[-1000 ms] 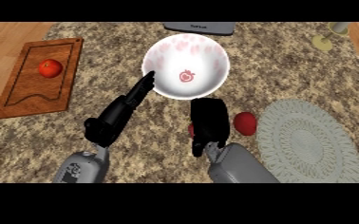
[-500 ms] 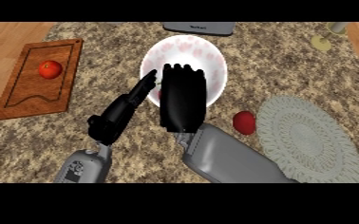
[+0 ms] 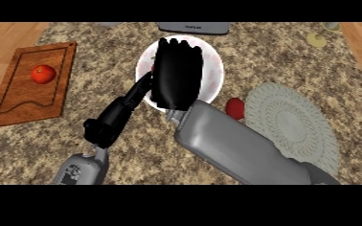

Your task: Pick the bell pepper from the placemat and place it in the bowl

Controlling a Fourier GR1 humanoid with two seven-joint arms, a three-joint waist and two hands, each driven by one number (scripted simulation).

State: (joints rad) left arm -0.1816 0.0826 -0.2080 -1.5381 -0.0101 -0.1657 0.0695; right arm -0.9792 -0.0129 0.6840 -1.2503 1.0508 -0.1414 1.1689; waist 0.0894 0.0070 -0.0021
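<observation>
Right hand, fingers curled around the bell pepper, over the bowl; left hand relaxed at eight o'clock. Bell pepper is held in the right hand: releasing comes next.

Compared with one second back, we see the right hand has left its spot low beside the placemat and now lies over the bowl, fingers curled under around the pepper, knuckles toward the top of the view, hiding most of the bowl's inside. At half a second back it was already over the bowl; it now reaches nearly to the far rim. The right forearm now crosses the lower middle of the view. The red pattern inside the bowl, visible earlier, is now covered by the hand.
</observation>
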